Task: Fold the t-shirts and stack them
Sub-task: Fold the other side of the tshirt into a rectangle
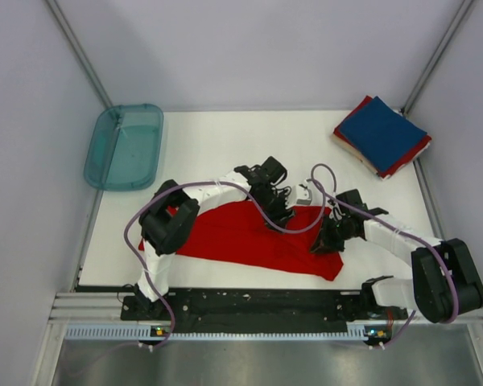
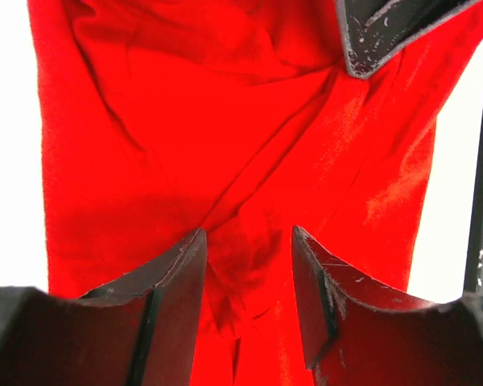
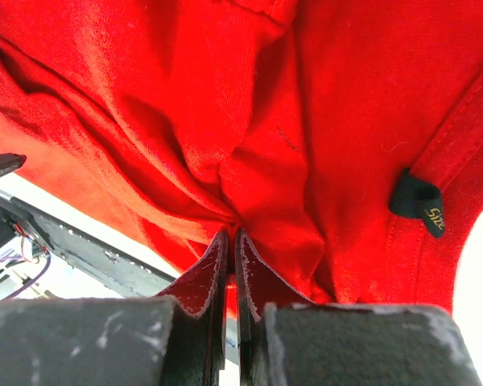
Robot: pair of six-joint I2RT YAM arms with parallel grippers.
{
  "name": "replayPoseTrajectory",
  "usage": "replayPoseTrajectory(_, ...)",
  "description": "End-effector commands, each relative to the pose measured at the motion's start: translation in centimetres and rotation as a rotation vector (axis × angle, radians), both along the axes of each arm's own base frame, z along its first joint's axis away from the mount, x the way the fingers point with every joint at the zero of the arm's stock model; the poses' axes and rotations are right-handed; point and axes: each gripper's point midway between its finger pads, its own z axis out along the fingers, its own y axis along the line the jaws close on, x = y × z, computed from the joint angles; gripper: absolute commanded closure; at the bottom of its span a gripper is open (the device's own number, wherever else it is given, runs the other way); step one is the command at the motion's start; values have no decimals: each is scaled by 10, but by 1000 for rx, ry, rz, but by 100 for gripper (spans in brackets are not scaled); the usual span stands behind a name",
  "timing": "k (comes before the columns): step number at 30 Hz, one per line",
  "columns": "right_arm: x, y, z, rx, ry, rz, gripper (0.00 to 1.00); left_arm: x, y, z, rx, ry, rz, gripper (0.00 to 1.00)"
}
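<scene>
The right gripper (image 3: 231, 238) pinches a bunched fold of the red t-shirt (image 1: 233, 239) at its tips; the left gripper (image 2: 246, 241) stands parted over the same cloth.

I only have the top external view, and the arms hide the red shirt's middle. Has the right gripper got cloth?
Observer: Yes, its wrist view shows the right gripper shut on a fold of the red t-shirt.
Operator: And the left?
Observer: The left gripper is open, jaws apart over the cloth.
Operator: Is the collar near either gripper?
Observer: A black size tag at the neckline shows close to the right gripper's pinch.
</scene>
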Motion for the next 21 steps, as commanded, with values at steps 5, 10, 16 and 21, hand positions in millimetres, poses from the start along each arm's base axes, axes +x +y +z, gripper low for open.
replayPoseTrajectory(5, 7, 4, 8, 19, -61, 9, 100, 10, -15, -5, -25, -79, 7, 47)
replayPoseTrajectory(10, 12, 7, 14, 34, -82, 4, 100, 1, -4, -24, 40, -90, -14, 50)
replayPoseTrajectory(16, 16, 8, 20, 40, -100, -2, 100, -21, 3, -16, 7, -53, -104, 71)
replayPoseTrajectory(21, 17, 9, 23, 44, -106, 2, 100, -15, 3, -10, 5, -96, -99, 93)
